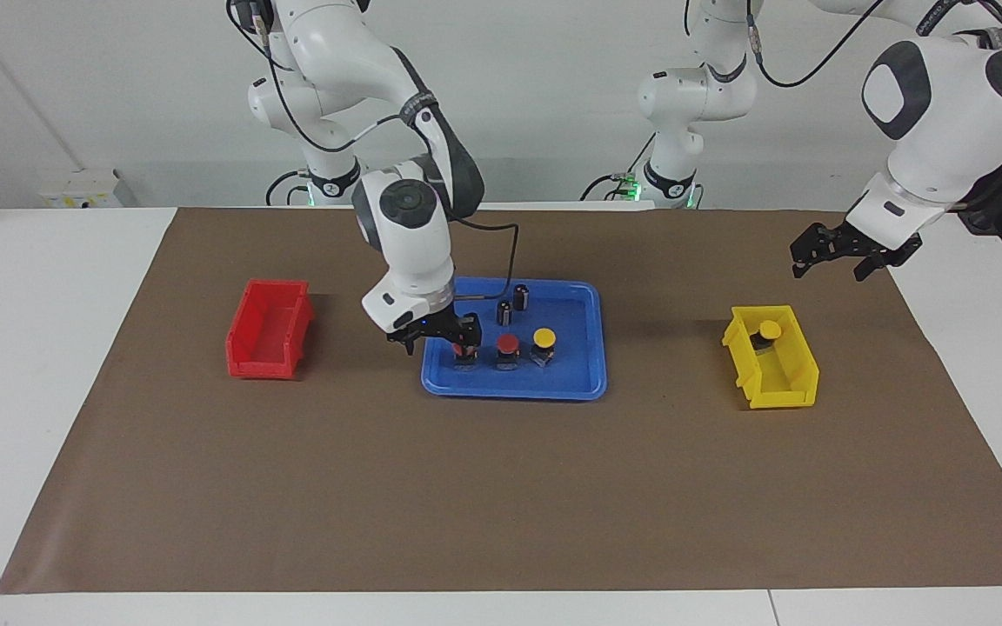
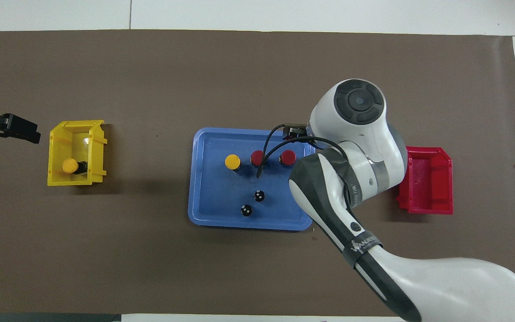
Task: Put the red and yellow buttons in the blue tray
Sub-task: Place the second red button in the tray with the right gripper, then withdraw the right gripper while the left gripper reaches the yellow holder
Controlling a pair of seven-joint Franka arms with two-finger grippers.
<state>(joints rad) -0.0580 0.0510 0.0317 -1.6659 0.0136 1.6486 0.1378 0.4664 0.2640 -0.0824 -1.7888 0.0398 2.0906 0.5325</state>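
While your right gripper [image 1: 436, 335] hangs with jaws released beside the red button [image 1: 464, 350] in the blue tray [image 1: 571, 382], your left gripper [image 1: 840, 256] waits, jaws spread, empty.

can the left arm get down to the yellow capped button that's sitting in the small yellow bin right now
Probably yes. The left gripper hangs open in the air close to the small yellow plastic bin, which is open-topped. The yellow-capped push button stands alone inside it, with nothing over it. The bin's walls leave little room beside the button.
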